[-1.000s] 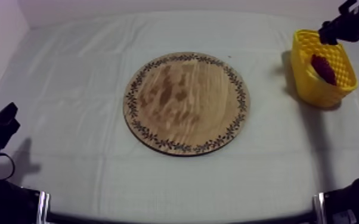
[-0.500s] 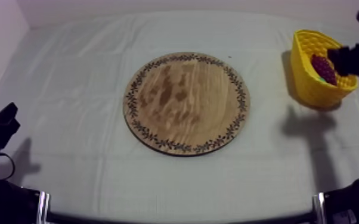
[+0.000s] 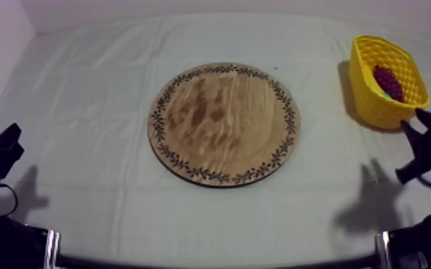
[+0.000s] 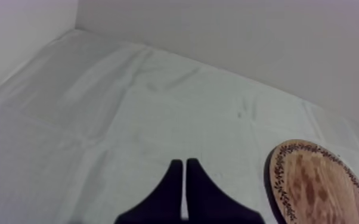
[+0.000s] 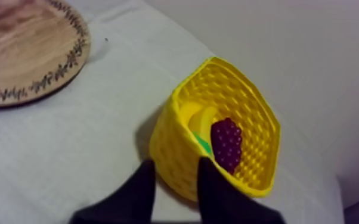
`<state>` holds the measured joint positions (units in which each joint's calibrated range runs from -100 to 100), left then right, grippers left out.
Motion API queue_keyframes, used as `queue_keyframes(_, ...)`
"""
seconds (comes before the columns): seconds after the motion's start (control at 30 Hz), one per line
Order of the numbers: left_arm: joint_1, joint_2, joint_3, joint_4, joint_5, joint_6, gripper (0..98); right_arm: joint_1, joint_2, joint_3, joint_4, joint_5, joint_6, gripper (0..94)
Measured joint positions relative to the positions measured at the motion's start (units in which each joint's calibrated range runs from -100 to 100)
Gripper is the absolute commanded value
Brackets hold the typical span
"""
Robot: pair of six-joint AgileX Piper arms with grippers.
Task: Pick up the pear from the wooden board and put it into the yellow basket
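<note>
The round wooden board (image 3: 224, 123) lies mid-table with nothing on it; its rim also shows by my left gripper (image 4: 185, 173), whose fingers lie together as a narrow wedge over bare cloth. The yellow basket (image 3: 367, 79) stands at the far right. Inside it are dark red grapes (image 5: 225, 143), a yellow banana (image 5: 195, 115) and a sliver of green (image 5: 203, 143) that may be the pear. My right gripper (image 5: 175, 179) hangs just in front of the basket (image 5: 176, 149), open with nothing between its fingers. From above, it (image 3: 413, 120) sits near the right edge, below the basket.
My left gripper (image 3: 11, 140) rests low at the table's left edge. Bare cloth (image 3: 82, 107) surrounds the board on every side. A wall rises behind the table's far edge.
My right arm has drawn back from above the basket toward the front right and now sits in front of the basket. The left arm has not moved.
</note>
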<state>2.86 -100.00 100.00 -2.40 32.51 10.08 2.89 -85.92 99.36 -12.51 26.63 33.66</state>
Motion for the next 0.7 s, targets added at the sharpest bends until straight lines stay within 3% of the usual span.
queue_keyframes(0.13, 0.0, 0.0, 0.0, 0.0, 0.0, 0.0, 0.1, -1.01, -6.22, 0.16, 7.17, 6.26, -0.93, 2.2)
queue_keyframes(0.23, 0.0, 0.0, 0.0, 0.0, 0.0, 0.0, 0.1, -1.47, -9.03, 0.16, 10.26, 10.02, -3.53, 1.3)
queue_keyframes(0.5, 0.0, 0.0, 0.0, 0.0, 0.0, 0.0, 0.1, -1.6, -9.67, 0.16, 11.02, 11.73, -16.97, 0.8)
queue_keyframes(0.7, 0.0, 0.0, 0.0, 0.0, 0.0, 0.0, 0.1, -1.69, -9.72, 0.16, 11.02, 11.73, -22.61, 0.8)
